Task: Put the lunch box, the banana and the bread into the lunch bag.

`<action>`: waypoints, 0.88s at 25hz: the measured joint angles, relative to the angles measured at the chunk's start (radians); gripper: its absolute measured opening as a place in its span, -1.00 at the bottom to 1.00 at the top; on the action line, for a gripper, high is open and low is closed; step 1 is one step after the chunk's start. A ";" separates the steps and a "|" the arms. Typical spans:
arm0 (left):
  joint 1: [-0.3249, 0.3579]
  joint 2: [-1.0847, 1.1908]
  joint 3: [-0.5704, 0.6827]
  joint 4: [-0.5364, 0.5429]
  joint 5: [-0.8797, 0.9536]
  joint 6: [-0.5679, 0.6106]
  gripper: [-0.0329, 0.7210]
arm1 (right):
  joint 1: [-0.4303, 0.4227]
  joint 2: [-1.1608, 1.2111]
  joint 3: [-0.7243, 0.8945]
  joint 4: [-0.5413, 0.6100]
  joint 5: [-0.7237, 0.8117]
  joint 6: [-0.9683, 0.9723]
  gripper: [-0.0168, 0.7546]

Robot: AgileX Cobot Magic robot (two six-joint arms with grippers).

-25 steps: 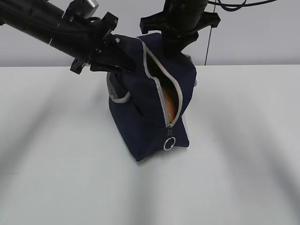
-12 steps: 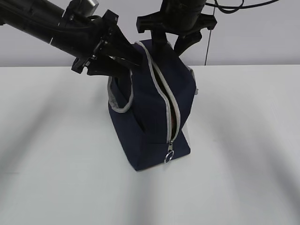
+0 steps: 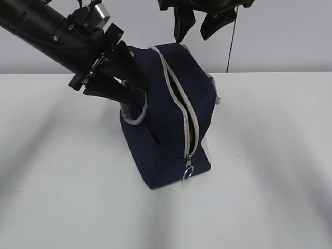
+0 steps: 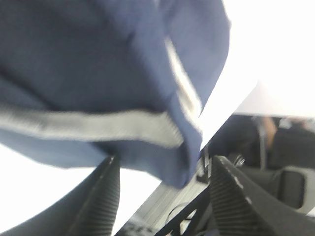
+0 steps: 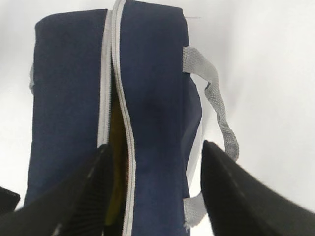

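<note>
The navy lunch bag [image 3: 166, 124] stands tilted on the white table, its zipper partly open with the ring pull [image 3: 188, 175] at the low front end. In the right wrist view the bag [image 5: 152, 98] shows from above. A yellow strip, apparently the banana [image 5: 115, 147], shows in the zipper gap. The bread and the lunch box are hidden. My right gripper [image 3: 198, 26] hangs open and empty above the bag's top; its fingers [image 5: 231, 196] straddle the bag in its wrist view. My left gripper [image 3: 136, 87] is open at the bag's upper left side, with bag fabric [image 4: 123, 73] just beyond its fingertips.
A grey webbing handle [image 3: 136, 113] hangs on the bag's left side, and another [image 5: 216, 108] loops out on the far side. The white table [image 3: 270, 197] runs back to a pale wall. A thin dark cable [image 3: 229, 49] hangs behind the bag.
My right gripper has lifted up out of the bag's top. The zipper gap has narrowed and the orange bread no longer shows. My left gripper has opened.
</note>
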 joint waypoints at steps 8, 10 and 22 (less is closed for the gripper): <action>0.002 -0.048 -0.096 0.241 0.034 -0.147 0.25 | 0.000 -0.128 0.161 -0.032 0.000 -0.043 0.17; 0.002 -0.059 -0.102 0.294 0.038 -0.181 0.25 | 0.000 -0.172 0.215 -0.053 0.000 -0.048 0.17; -0.019 -0.214 -0.008 0.614 0.053 -0.307 0.25 | 0.051 -0.527 0.761 -0.064 -0.401 -0.082 0.17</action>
